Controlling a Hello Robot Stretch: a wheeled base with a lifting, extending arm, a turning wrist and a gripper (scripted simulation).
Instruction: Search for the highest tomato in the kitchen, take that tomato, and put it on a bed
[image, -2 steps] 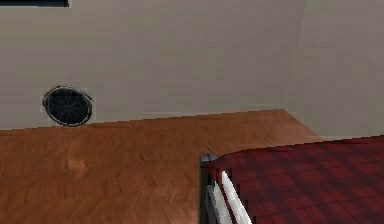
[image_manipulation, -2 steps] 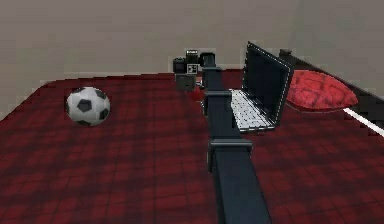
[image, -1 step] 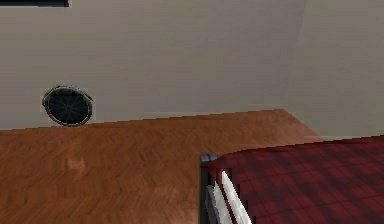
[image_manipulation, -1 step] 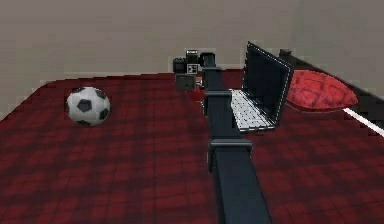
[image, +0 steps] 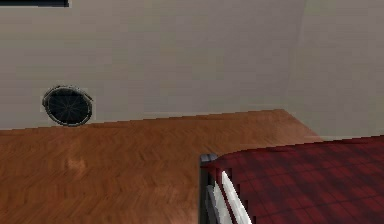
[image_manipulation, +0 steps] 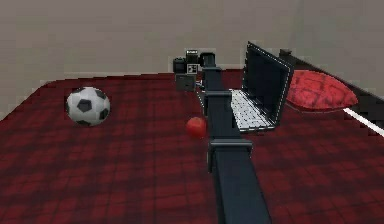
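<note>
While the arm (image_manipulation: 236, 165) is spanning the bed (image_manipulation: 120, 165) in the arm side view, it is showing as a dark square bar rising from the bottom edge, just right of ctr. It is running straight up the pic toward the far side of the mattress. Two small white marker squares (image_manipulation: 202, 60) are sitting at its far end. The gripper (image_manipulation: 184, 76) is sitting just left of them, near the line where the cover meets the wall (image_manipulation: 100, 40).

Gripper state: cannot tell whether the fingers are grasping or released. The bed cover is lying behind the far end, so cannot tell whether it is holding anything.

Task item: the tomato (image_manipulation: 196, 127), a small red round obj, is resting on the red plaid cover just left of the bar, approx. midway along its visible length. Contact w/ the bar: cannot tell.

Other items on the bed:
- A soccer ball (image_manipulation: 88, 105) is sitting at left, well apart from the arm.
- A laptop (image_manipulation: 262, 85) is standing w/ lid up, just right of the bar.
- A red pillow (image_manipulation: 320, 92) is lying right of the laptop.

Forward view: the bed's corner (image: 300, 180) is occupying the lower right. Wood floor (image: 100, 160) is running to a pale wall, where a round dark disc (image: 67, 105) is sitting low at left.
</note>
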